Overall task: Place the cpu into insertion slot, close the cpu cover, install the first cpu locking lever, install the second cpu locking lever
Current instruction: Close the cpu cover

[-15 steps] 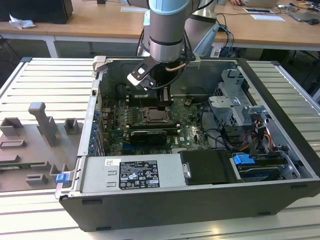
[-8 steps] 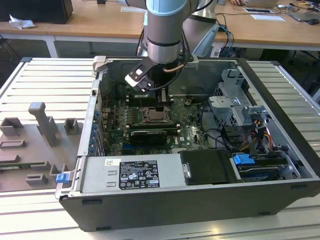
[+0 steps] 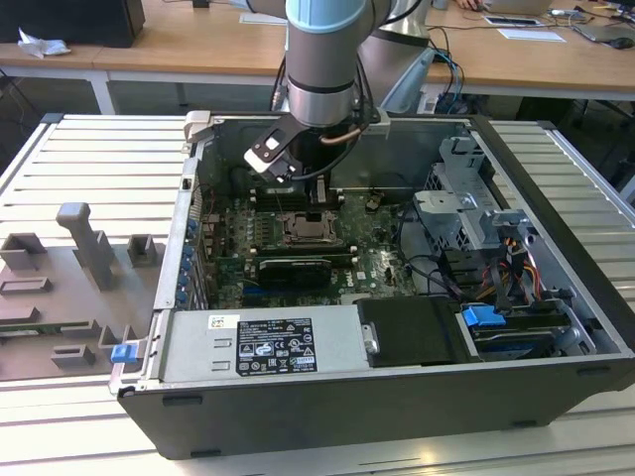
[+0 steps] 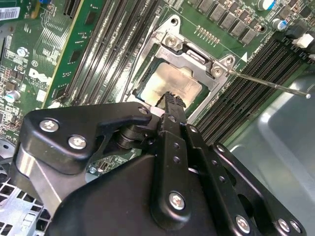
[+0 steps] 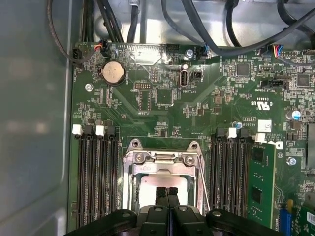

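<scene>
The cpu [image 4: 172, 81] already lies in the insertion slot [image 4: 167, 29] under what looks like a lowered cpu cover [image 4: 194, 53]; you have the gripper [image 5: 167, 191] pinched shut, empty, above it, one locking lever [image 4: 268, 84] apparently unlatched.

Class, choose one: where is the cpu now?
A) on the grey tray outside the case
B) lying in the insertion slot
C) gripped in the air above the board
B: in the second wrist view the cpu lies inside the insertion slot, just beyond the gripper.
</scene>
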`<action>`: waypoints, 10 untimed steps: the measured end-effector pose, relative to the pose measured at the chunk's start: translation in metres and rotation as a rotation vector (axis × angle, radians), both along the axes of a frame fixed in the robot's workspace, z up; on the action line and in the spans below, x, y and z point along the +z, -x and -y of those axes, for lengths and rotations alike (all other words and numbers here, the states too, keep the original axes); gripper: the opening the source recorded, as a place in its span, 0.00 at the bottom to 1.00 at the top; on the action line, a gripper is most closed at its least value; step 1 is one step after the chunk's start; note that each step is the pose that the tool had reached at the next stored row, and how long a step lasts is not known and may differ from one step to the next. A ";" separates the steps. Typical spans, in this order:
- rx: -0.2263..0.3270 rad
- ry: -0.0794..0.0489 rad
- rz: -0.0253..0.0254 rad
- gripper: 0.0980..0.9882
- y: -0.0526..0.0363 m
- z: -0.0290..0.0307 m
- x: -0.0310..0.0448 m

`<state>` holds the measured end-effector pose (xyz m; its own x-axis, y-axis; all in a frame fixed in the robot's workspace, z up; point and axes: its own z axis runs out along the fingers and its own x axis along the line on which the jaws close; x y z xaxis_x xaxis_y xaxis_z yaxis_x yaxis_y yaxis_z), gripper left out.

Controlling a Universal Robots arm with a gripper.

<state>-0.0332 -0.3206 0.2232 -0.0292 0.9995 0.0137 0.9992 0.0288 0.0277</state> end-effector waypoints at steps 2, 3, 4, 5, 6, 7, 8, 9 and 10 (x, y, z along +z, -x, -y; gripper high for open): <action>0.000 0.000 -0.0001 0.01 0.0015 0.0000 -0.0003; 0.000 0.000 0.0000 0.01 0.0026 0.0000 -0.0005; 0.000 0.000 0.0001 0.01 0.0042 -0.0001 -0.0011; 0.000 0.000 0.0001 0.01 0.0051 0.0000 -0.0018; 0.000 0.000 0.0000 0.01 0.0061 0.0001 -0.0022; 0.000 0.000 0.0000 0.01 0.0070 0.0003 -0.0031; 0.000 0.000 0.0000 0.01 0.0084 0.0004 -0.0045; 0.000 0.000 0.0001 0.01 0.0114 0.0005 -0.0060; 0.000 0.000 0.0002 0.01 0.0133 0.0006 -0.0064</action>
